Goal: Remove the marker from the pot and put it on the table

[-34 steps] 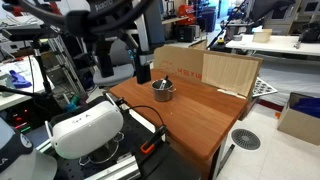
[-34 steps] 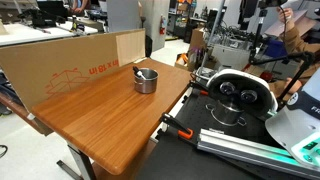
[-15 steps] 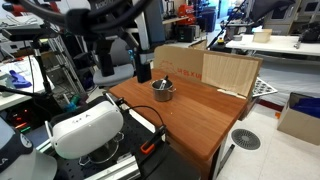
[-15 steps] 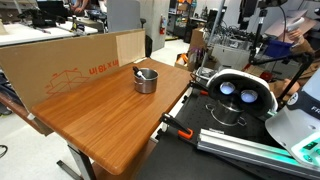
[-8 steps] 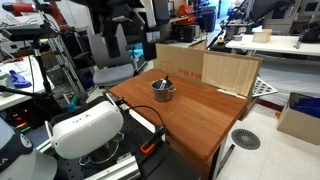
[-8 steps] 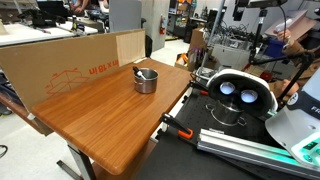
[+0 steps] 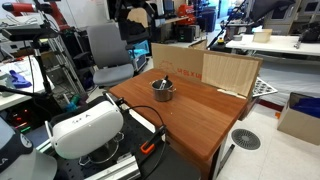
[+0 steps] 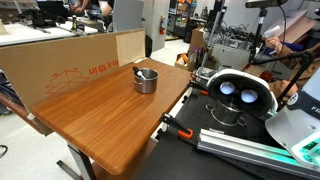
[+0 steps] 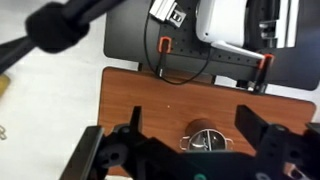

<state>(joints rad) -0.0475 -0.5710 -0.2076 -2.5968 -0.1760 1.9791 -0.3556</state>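
Note:
The small silvery pot (image 7: 163, 91) stands on the reddish-brown table (image 7: 200, 115) near its back edge, in front of a cardboard box; both exterior views show it, pot (image 8: 146, 81) on table (image 8: 100, 115). The dark marker (image 7: 166, 82) leans inside the pot and pokes over the rim; it also lies across the pot's mouth (image 8: 146, 73). In the wrist view my gripper (image 9: 192, 118) hangs high above the pot (image 9: 197, 130), fingers spread wide and empty, with the pot between them far below. The marker is only a faint line there.
A flat cardboard box (image 7: 205, 68) (image 8: 70, 60) stands along the table's back edge. A white headset-shaped device (image 7: 85, 128) (image 8: 238, 95) sits on the robot base beside the table. An office chair (image 7: 108, 50) stands behind.
The arm, which hung at the upper left near the pot's side, has risen and swung away, nearly out of the exterior view. Pot and marker have not moved.

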